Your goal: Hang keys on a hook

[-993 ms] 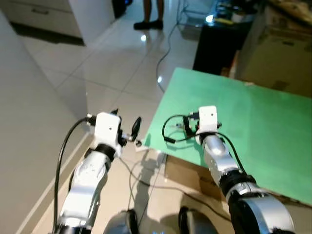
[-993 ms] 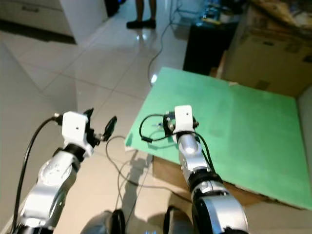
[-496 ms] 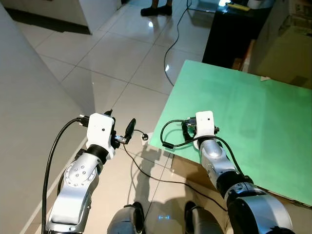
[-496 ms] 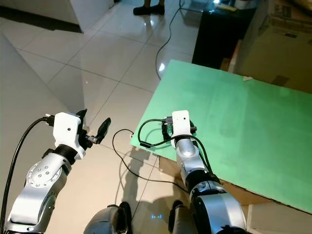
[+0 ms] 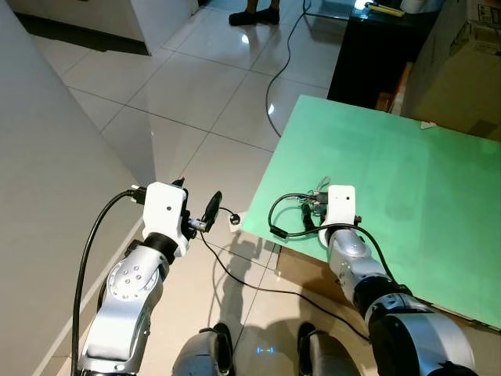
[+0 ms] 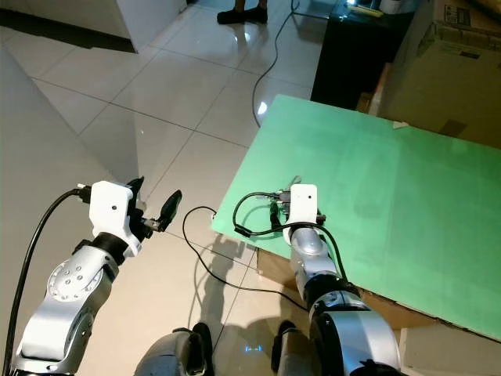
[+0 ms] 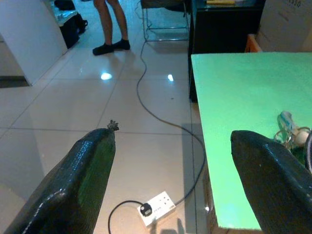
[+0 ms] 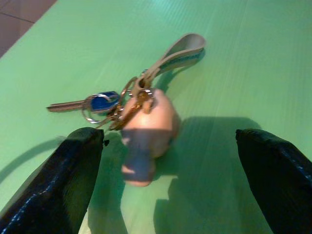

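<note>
A bunch of keys point(image 8: 97, 104) on a ring, with a pink figure fob point(image 8: 146, 124) and a pale strap loop, lies flat on the green table point(image 5: 407, 172) near its front left corner. My right gripper point(image 8: 170, 144) hovers low over them, open, one black finger on each side of the fob and neither touching it. From the head, the keys point(image 5: 316, 196) peek out just beyond the white right wrist camera. My left gripper point(image 5: 197, 200) is open and holds nothing, out over the tiled floor to the left of the table; the keys point(image 7: 291, 131) lie off to its side.
A white power strip point(image 7: 156, 208) with a black cable lies on the floor by the table's left edge. A black cabinet point(image 5: 376, 55) and cardboard boxes point(image 5: 470, 70) stand behind the table. A person's legs point(image 7: 109, 24) are at the far end. A white wall point(image 5: 39, 157) runs on my left.
The head view tilted down over the second. My right gripper has shifted a little right and down toward the table, closer to the keys. The left arm has barely moved.
</note>
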